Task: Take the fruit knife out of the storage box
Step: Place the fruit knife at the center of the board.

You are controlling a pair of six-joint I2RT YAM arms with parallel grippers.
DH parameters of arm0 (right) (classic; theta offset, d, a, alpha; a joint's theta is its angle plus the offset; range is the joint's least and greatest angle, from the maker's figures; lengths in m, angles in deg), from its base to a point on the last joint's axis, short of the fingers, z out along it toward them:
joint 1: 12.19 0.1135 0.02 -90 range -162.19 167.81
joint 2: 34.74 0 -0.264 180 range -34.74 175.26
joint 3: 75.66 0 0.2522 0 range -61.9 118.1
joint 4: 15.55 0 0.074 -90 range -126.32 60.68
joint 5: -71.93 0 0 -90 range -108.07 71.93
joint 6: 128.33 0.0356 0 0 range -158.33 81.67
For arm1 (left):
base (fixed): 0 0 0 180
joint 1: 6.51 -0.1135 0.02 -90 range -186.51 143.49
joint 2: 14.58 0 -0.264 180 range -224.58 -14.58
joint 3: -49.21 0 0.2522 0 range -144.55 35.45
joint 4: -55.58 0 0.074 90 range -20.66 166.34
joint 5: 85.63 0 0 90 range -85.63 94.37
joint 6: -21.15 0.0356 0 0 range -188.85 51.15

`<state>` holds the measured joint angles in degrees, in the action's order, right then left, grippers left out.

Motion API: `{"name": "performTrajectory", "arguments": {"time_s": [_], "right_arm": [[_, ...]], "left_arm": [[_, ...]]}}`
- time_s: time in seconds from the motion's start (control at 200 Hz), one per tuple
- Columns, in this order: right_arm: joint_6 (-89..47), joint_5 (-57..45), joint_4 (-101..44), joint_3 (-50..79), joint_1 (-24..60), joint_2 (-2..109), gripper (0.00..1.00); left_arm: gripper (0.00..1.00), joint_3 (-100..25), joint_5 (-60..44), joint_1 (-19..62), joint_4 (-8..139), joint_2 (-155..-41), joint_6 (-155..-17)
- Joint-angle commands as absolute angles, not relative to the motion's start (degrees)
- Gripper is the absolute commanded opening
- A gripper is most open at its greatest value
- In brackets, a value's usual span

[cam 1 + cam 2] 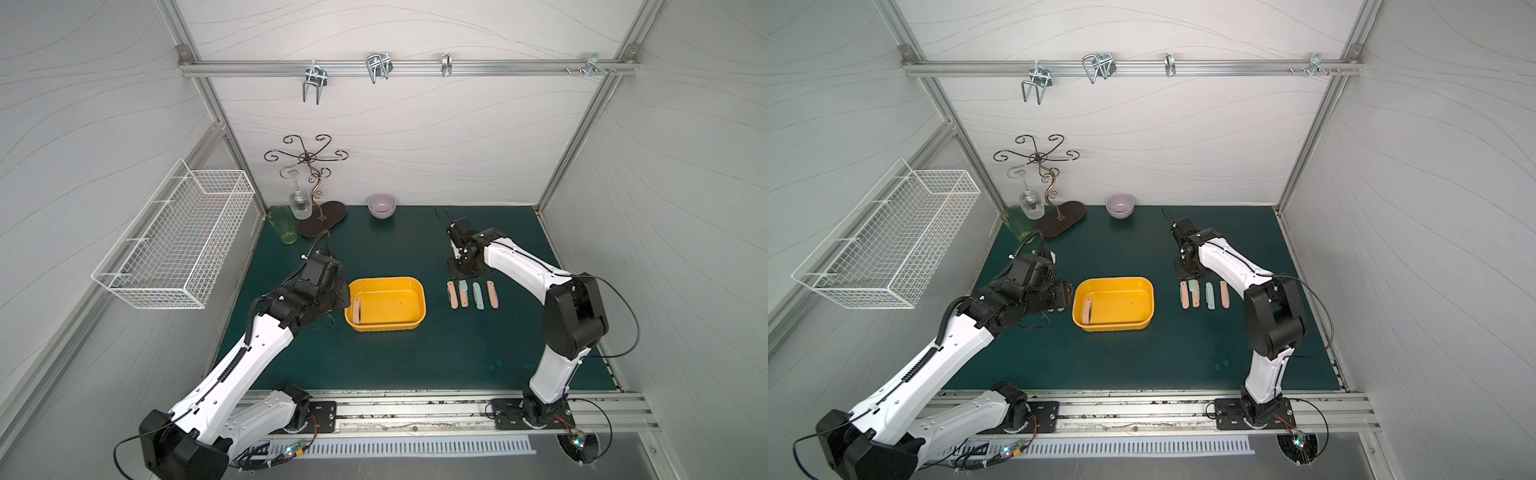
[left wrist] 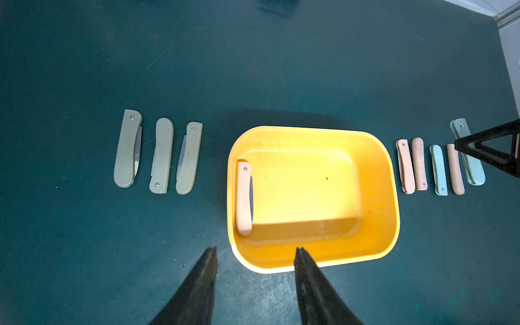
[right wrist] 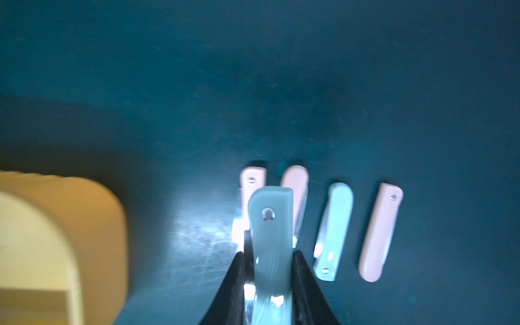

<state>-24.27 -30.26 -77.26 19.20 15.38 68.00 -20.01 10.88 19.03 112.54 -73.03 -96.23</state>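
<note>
1. Although several knives already lie outside, one peach folding fruit knife (image 2: 243, 197) is still inside the yellow storage box (image 1: 392, 301). It lies flat on the floor, along the end wall nearest the left arm, and the rest of the box is bare.
2. The left gripper (image 2: 256, 250) hovers near this same end of the box. Its jaws are spread and hold nothing.
3. The right gripper (image 3: 268, 253) pinches a mint folding knife (image 3: 271, 225) over the far side's row. Whether this knife touches the green mat (image 1: 374, 365), I cannot tell.
4. That row of four knives (image 3: 334, 228), three peach and one mint, lies on the mat. The three sage-green knives (image 2: 159, 154) lie beside the box on the left arm's side.
5. I judge the task nearly finished. What remains is to put down the mint knife and to take out the peach one.
</note>
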Motion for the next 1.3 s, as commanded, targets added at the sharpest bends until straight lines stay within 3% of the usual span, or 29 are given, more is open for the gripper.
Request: {"name": "performTrajectory", "arguments": {"time_s": [0.0, 0.575, 1.091, 1.296], "right_arm": [[-26.8, -31.7, -76.0, 17.6, 13.4, 67.4, 0.01], [-10.6, -26.4, -74.1, 21.4, 22.9, 78.5, 0.02], [-4.7, -28.1, -72.8, 21.5, 24.1, 81.9, 0.04], [-5.2, -27.6, -72.0, 20.7, 24.1, 82.8, 0.09]], "left_arm": [[0.48, -22.6, 10.2, 19.1, 110.6, -73.2, -95.3], [0.48, -22.6, 9.9, 19.1, 111.3, -73.4, -94.1], [0.48, -22.5, 9.8, 19.1, 111.2, -73.7, -93.9], [0.48, -22.6, 10.0, 19.1, 111.0, -74.0, -93.9]]}}
